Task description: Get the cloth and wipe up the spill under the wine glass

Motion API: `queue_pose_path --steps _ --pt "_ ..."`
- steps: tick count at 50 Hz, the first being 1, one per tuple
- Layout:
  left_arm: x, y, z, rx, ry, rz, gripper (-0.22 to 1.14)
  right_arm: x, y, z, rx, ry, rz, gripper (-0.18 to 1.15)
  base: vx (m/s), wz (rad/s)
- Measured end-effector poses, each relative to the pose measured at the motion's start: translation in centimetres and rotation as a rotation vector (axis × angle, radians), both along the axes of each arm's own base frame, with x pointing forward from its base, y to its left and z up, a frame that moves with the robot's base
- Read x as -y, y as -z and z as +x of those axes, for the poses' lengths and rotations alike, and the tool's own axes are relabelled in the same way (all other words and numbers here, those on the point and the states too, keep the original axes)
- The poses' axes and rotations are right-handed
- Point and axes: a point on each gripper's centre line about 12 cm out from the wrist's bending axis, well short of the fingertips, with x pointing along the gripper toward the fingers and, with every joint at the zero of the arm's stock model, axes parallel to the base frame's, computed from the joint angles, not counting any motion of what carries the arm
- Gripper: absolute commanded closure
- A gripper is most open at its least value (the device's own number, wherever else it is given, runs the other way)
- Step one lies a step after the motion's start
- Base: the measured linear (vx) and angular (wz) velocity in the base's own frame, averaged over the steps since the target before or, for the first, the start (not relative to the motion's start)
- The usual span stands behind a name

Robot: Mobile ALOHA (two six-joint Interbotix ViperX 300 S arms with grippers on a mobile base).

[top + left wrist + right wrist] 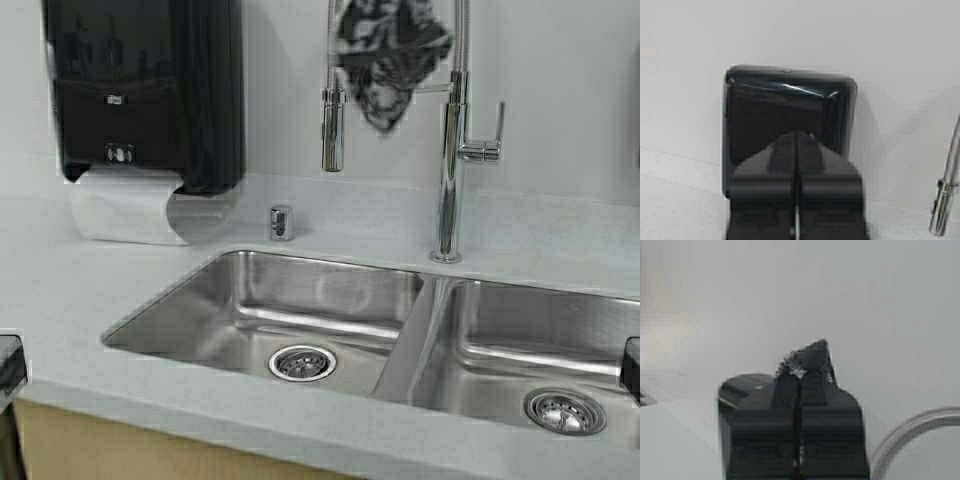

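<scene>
The black-and-white floral cloth (388, 55) hangs limp from my right gripper, in front of the tall chrome faucet. Its dark tip also shows in the right wrist view (812, 355), at the fingertips. My left gripper (8, 365) is out of the high view, facing the paper towel dispenser; it is shut and empty (797, 136). My right gripper (632, 368) is up out of the high view; it is shut on the cloth. The wine glass and the spill are out of view.
A double steel sink (420, 300) fills the middle of the grey counter (60, 290). A black paper towel dispenser (150, 90) with white paper hanging out is on the wall at the left, and shows in the left wrist view (790, 105). The faucet's sprayer head (333, 125) hangs beside the cloth.
</scene>
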Motion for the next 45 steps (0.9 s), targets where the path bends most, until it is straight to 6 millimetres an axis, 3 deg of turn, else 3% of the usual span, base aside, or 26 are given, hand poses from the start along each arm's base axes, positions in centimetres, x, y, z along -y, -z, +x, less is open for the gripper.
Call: queue_pose_path --steps 14,37,45 --pt "0.0 0.0 0.0 -0.001 0.004 -0.014 0.89 -0.6 0.3 -2.7 -0.043 -0.045 -0.028 0.91 -0.12 0.16" --pt "0.0 0.0 0.0 -0.001 0.007 -0.035 0.89 0.4 8.0 -4.2 -0.211 -0.039 -0.126 0.91 -0.12 0.32" --pt "-0.1 0.1 0.1 -0.009 0.004 -0.035 0.89 0.5 9.0 -4.4 -0.221 -0.037 -0.151 0.91 -0.11 0.62"
